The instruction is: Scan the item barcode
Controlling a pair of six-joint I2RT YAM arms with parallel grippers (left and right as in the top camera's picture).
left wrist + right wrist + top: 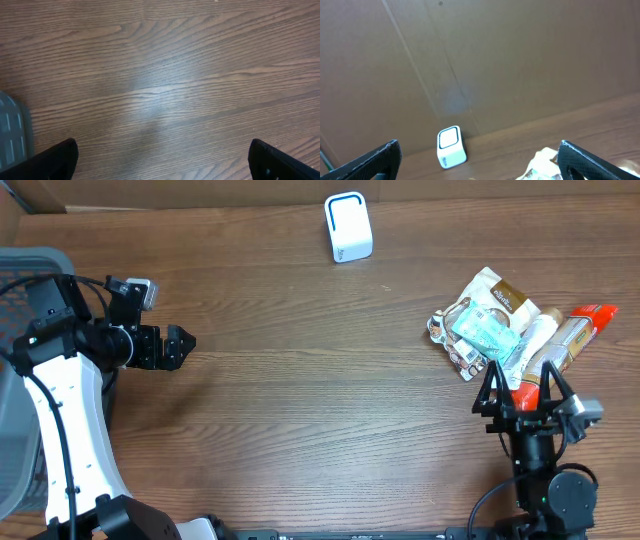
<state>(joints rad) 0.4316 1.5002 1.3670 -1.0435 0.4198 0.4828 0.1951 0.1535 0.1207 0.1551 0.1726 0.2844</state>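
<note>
Wood-grain tabletop (300,400), overhead: crinkly packets and tubes (500,325) lay heaped just ahead of the spread, empty right gripper (524,385); a white boxy scanner (348,227) stood well apart. Left wrist: left gripper (163,147) gaped over bare wood. Right wrist: lifting one packet, barcode towards the scanner, seemed wisest.

Table (320,380): dark wood-grain surface, smooth with a faint sheen. Scanner (348,227): white plastic, smooth and glossy; packets (490,325): crinkled glossy film. Back wall (520,60): matt brown cardboard.
</note>
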